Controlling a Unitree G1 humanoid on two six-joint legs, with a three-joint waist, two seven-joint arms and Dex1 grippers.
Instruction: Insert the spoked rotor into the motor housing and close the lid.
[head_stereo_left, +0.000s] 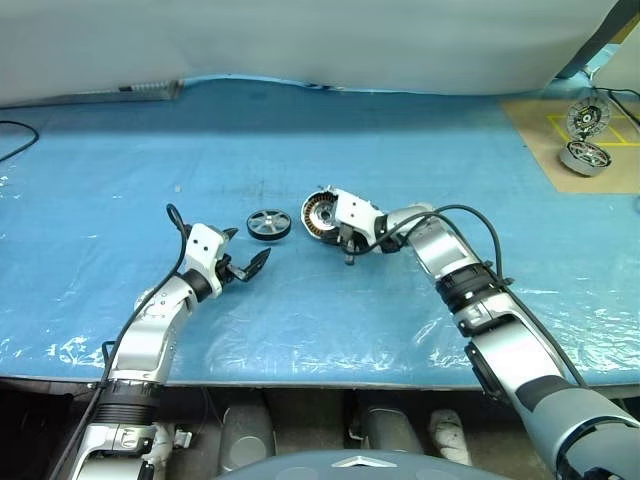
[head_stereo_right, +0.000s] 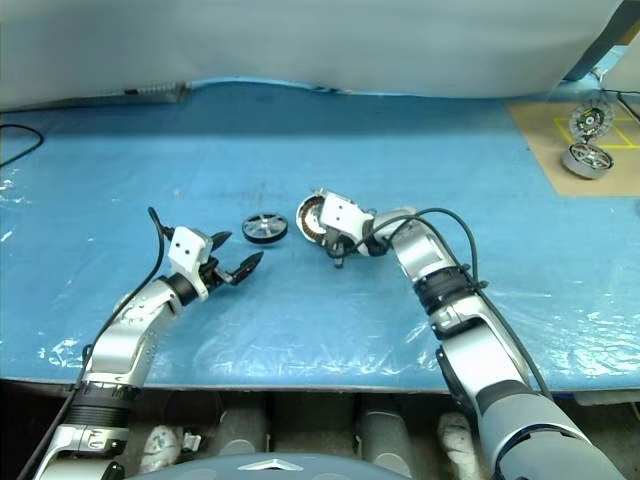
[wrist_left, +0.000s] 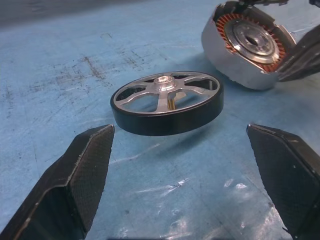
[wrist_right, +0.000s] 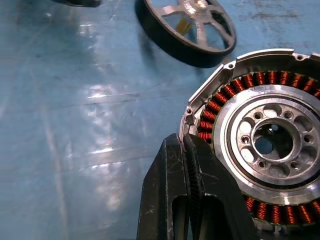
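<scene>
The spoked rotor (head_stereo_left: 268, 224), a black-rimmed wheel with a silver spoked face, lies flat on the blue sheet. My left gripper (head_stereo_left: 248, 245) is open just short of it, and its two fingers flank the rotor (wrist_left: 167, 102) without touching. Right of the rotor, the motor housing (head_stereo_left: 320, 215) with its copper windings is tipped up on edge. My right gripper (wrist_right: 186, 142) is shut on the housing's rim (wrist_right: 210, 120). Another motor, its lid (head_stereo_left: 586, 117) open, rests far away at the back right.
A brown board (head_stereo_left: 540, 130) at the back right corner carries another motor with a spoked rotor in its housing. The blue sheet (head_stereo_left: 150, 150) covers the table up to a pale backdrop. The table's front edge runs just below both arms.
</scene>
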